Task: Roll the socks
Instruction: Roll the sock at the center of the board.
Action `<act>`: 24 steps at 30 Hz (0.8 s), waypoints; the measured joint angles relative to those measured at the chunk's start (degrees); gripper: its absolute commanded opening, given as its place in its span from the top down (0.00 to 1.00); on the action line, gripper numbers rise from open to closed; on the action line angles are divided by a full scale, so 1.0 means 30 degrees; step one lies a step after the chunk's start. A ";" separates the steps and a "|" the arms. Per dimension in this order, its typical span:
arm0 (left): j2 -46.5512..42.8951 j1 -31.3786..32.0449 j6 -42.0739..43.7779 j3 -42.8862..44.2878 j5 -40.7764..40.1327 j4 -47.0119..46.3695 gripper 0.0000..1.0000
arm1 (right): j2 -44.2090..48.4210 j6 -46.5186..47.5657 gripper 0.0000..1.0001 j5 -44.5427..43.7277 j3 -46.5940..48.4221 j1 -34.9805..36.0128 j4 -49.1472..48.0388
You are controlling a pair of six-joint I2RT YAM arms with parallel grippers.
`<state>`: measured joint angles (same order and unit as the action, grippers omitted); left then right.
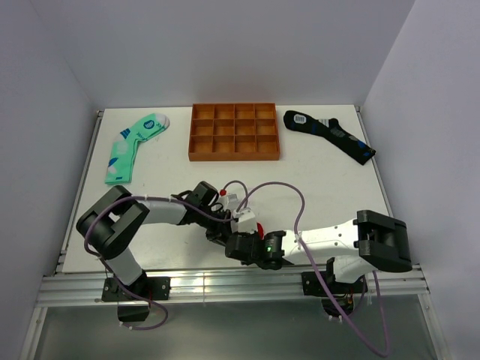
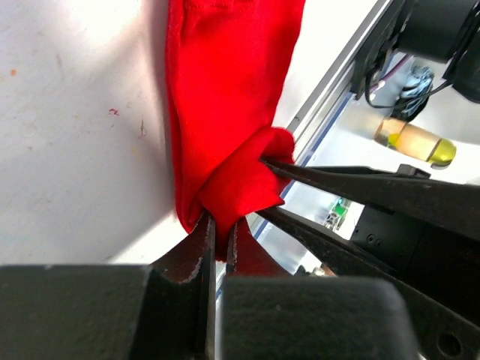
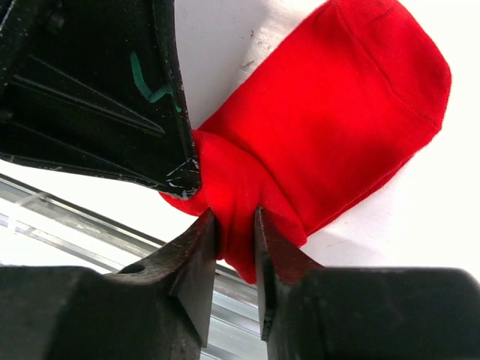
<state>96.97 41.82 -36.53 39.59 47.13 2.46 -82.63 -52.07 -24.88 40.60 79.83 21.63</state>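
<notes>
We see a flat white worktop [image 1: 322, 187] walled in by pale panels, with two black-and-white robot arms bent inward so that their wrists meet near its front edge: the left arm [image 1: 112, 225] and the right arm [image 1: 337, 236]

Towards the back sits an orange rectangular tray [image 1: 234, 158] divided into twelve square compartments. To its left, well apart, lies a mint-green patterned sock [image 1: 131, 146], bent at the heel. To its right lies a black sock with blue patches [image 1: 330, 133], stretched out at a slant

The red fabric sock [image 3: 337, 127] lies on the worktop near the front edge, between the two wrists. From above we catch only a sliver of it [image 1: 259, 229]. Its rounded end lies flat, while the other end is bunched into a fold

The left end effector [image 2: 220, 225] has its fingers pressed together on the edge of that fold. The right end effector [image 3: 236, 225] grips the same bunch from the other side, its two dark fingers pinching the red cloth that fills the narrow gap between them. The two sets of fingers nearly touch
</notes>
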 measured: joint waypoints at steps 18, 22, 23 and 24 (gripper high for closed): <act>-0.6550 -0.1443 -0.2783 -0.1406 -0.6317 -0.2062 0.77 | 0.1785 0.0648 0.74 0.3402 -0.1894 -0.1617 -0.2703; -0.7919 -0.1450 -0.2783 -0.1515 -0.8488 -0.1508 0.76 | 0.1661 0.1443 0.74 0.4685 -0.2055 -0.2033 -0.3672; -0.8553 -0.1457 -0.2790 -0.1676 -0.9158 -0.1392 0.75 | 0.1647 0.1698 0.74 0.5158 -0.2193 -0.2266 -0.4131; -0.9413 -0.1472 -0.2834 -0.1945 -0.9945 -0.1180 0.75 | 0.1647 0.1923 0.74 0.5610 -0.2331 -0.2543 -0.4626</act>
<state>68.73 37.41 -45.04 33.76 17.30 -1.08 -77.69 -46.30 -8.05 33.61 72.20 7.75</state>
